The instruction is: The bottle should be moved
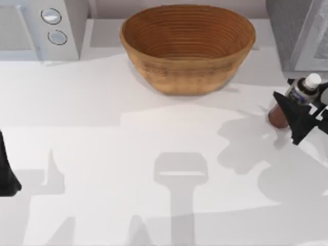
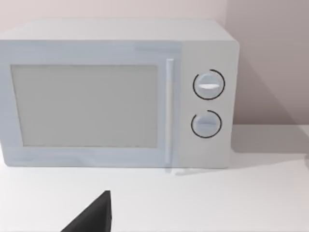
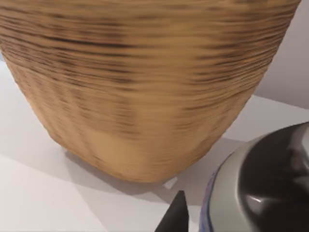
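Right of the woven basket (image 1: pixel 187 46), near the table's (image 1: pixel 154 154) right edge, the right gripper (image 1: pixel 302 110) sits at the bottle (image 1: pixel 294 102). Its dark fingers (image 1: pixel 293 114) lie against the bottle's body on either side, spread only to the bottle's width, pinching it below the grey-blue label. The bottle leans, white cap tipped away from the basket, reddish-brown lower end nearest it; whether its base touches the table I cannot tell. In the right wrist view the bottle (image 3: pixel 260 188) appears close up, with one dark fingertip (image 3: pixel 175 215) beside it and the basket's (image 3: pixel 145 87) ribbed outer wall beyond.

Basket: upright at the table's back, round, open-topped, interior bare as far as the top view reaches.

Left of the basket, a white microwave (image 1: pixel 41 28) stands at the back with its door shut and two dials; the left wrist view faces its front (image 2: pixel 116 96).

Left gripper (image 1: pixel 6 169): parked far left of the basket at the table's left edge, low over the surface; how far its fingers are spread I cannot tell.
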Robot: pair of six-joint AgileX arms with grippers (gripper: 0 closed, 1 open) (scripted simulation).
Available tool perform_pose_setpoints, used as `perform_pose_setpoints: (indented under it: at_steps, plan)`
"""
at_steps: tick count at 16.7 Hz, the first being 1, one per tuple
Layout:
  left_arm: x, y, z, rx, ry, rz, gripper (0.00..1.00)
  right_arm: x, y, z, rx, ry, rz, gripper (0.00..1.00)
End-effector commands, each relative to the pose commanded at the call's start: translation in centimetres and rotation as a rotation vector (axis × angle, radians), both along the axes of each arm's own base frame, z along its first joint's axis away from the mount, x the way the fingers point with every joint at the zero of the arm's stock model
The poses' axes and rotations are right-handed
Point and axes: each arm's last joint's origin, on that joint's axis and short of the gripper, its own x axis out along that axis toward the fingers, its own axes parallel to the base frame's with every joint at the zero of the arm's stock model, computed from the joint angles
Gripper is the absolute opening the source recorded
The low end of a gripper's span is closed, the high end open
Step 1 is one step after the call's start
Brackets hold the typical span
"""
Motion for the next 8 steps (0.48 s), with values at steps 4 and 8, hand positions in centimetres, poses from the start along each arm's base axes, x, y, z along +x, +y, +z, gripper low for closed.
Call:
perform_pose_setpoints:
  at_steps: [4, 8]
  plan:
    - [0.0, 0.0, 0.0, 0.0, 0.0, 0.0, 1.0, 0.0, 0.0, 0.0, 0.0, 0.0, 0.0, 0.68]
    - [0.0, 0.0, 0.0, 0.0, 0.0, 0.0, 1.0, 0.0, 0.0, 0.0, 0.0, 0.0, 0.0, 0.98]
